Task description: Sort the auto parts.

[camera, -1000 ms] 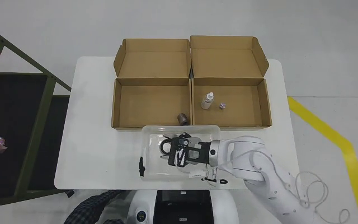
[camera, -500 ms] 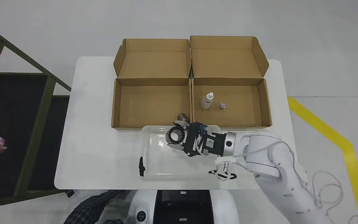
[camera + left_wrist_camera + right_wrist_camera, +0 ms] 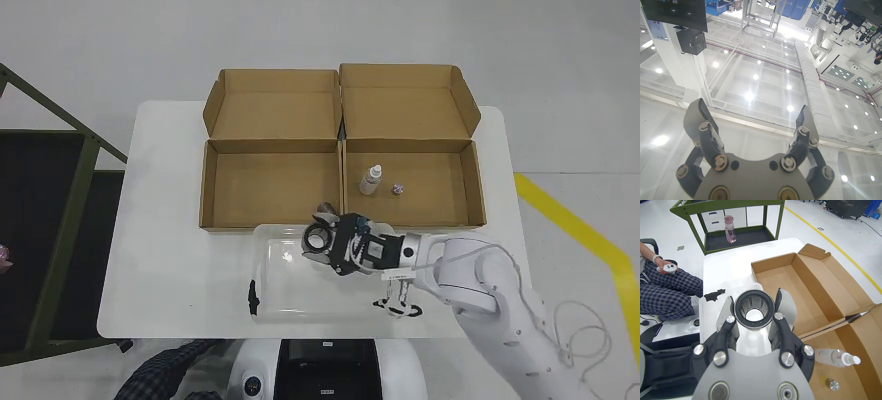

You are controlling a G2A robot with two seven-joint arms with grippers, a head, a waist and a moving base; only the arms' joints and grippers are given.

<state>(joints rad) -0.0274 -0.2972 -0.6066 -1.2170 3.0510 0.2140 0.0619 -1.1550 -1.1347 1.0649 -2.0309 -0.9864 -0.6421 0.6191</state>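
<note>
My right gripper (image 3: 755, 296) is shut on a shiny metal bearing sleeve (image 3: 753, 338) with a black end ring, held on its sides between both fingers. From above, the gripper (image 3: 322, 238) and the bearing (image 3: 316, 240) hang over the far edge of the clear plastic bin (image 3: 262, 300), just short of the left cardboard box (image 3: 270, 190). The right cardboard box (image 3: 440, 195) holds a small spray bottle (image 3: 371, 180) and a small metal part (image 3: 398, 187). My left gripper (image 3: 752, 109) points up at the ceiling, open, with nothing between its fingers.
A small black piece (image 3: 253, 296) lies at the bin's left edge. Another small black part (image 3: 398, 305) is on my right arm. Both boxes have lids folded back away from me. A green cart (image 3: 734, 236) stands off the table's left side.
My right gripper has lifted the bearing out of the clear bin and carried it away from the front edge toward the left box.
</note>
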